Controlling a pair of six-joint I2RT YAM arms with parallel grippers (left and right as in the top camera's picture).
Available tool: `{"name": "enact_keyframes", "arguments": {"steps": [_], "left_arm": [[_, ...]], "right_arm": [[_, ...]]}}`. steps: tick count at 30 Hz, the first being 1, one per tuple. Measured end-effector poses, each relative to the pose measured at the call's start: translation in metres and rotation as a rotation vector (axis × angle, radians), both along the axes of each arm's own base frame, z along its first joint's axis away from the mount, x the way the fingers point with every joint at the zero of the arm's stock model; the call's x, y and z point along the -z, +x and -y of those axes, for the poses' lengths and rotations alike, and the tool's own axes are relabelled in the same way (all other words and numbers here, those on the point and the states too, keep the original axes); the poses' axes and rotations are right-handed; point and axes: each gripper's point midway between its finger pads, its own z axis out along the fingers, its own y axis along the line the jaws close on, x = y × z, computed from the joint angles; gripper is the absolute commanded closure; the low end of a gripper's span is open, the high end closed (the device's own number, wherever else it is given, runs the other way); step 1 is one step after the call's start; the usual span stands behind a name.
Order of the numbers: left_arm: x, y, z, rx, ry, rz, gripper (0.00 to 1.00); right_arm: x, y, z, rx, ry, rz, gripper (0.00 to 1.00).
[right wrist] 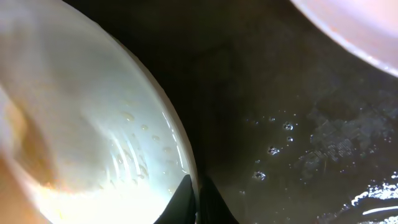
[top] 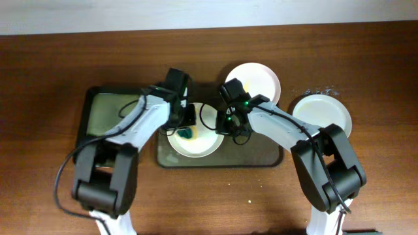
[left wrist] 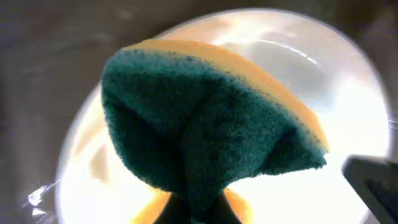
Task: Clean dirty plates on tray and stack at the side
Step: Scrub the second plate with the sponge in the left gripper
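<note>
One white plate [top: 199,145] lies on the dark olive-grey tray [top: 261,160]. My left gripper [top: 187,132] is shut on a green and yellow sponge [left wrist: 205,118] and holds it on that plate's face [left wrist: 348,93]. My right gripper [top: 225,124] is shut on the plate's right rim [right wrist: 186,168]; wet streaks and a yellowish smear show on the plate's face [right wrist: 81,124]. A second white plate [top: 256,78] with a small yellow smear lies at the tray's back right. A third white plate [top: 323,112] lies on the table right of the tray.
A smaller black-rimmed tray [top: 104,114] with a greenish inside stands to the left of the big tray. Water drops lie on the tray floor [right wrist: 292,143] and on the table behind the right plate [top: 320,91]. A wall edge runs along the back.
</note>
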Motion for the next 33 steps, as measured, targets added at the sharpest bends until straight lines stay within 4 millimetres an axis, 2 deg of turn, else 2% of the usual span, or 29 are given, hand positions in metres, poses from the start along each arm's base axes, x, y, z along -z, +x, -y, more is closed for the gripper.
{"name": "enact_keyframes", "arguments": {"steps": [1,5,9,11,13,17,19,21,23,26,27,28,30,31,33], "left_arm": [[0.017,-0.003,0.005,0.012,0.007,-0.031,1.00],[0.022,-0.009,0.008,0.017,-0.035,-0.103,1.00],[0.018,-0.057,0.020,0.167,-0.145,-0.306,1.00],[0.018,-0.062,0.028,0.228,-0.194,-0.316,1.00],[0.018,-0.054,0.034,0.263,-0.224,-0.273,1.00],[0.018,0.003,0.043,0.240,-0.233,-0.039,1.00],[0.019,0.032,0.029,0.146,-0.133,0.058,1.00],[0.020,0.041,0.013,0.056,-0.023,0.083,1.00],[0.020,0.042,0.001,0.002,0.056,0.083,1.00],[0.021,0.023,-0.017,-0.024,0.145,0.003,1.00],[0.021,0.013,-0.018,0.018,0.137,-0.040,1.00],[0.020,0.005,-0.017,0.066,0.111,-0.080,1.00],[0.018,-0.029,-0.014,0.169,0.009,-0.226,1.00],[0.017,-0.038,-0.010,0.201,-0.037,-0.260,1.00],[0.016,-0.042,0.002,0.262,-0.123,-0.269,1.00]], "right_arm": [[0.000,-0.001,0.000,0.002,0.002,-0.003,0.96],[0.002,-0.001,0.000,0.003,0.001,-0.007,0.96],[0.002,-0.003,0.000,0.001,-0.001,-0.017,0.96],[0.002,-0.003,0.000,0.001,0.000,-0.018,0.96],[0.002,-0.003,0.000,0.001,0.002,-0.020,0.96],[0.003,0.002,0.009,0.044,-0.010,-0.016,0.96],[0.002,0.003,0.008,0.051,-0.006,-0.016,0.96],[0.002,0.002,0.007,0.052,-0.002,-0.019,0.96],[0.001,0.001,0.003,0.044,0.016,-0.021,0.96],[0.000,-0.005,-0.007,0.019,0.038,-0.036,0.96],[0.000,-0.007,-0.008,0.015,0.040,-0.044,0.96],[0.000,-0.009,-0.007,0.012,0.037,-0.049,0.96],[0.002,-0.014,-0.004,0.003,0.024,-0.069,0.96],[0.002,-0.016,-0.003,-0.002,0.019,-0.077,0.96],[0.004,-0.022,0.000,-0.011,0.004,-0.101,0.96]]}}
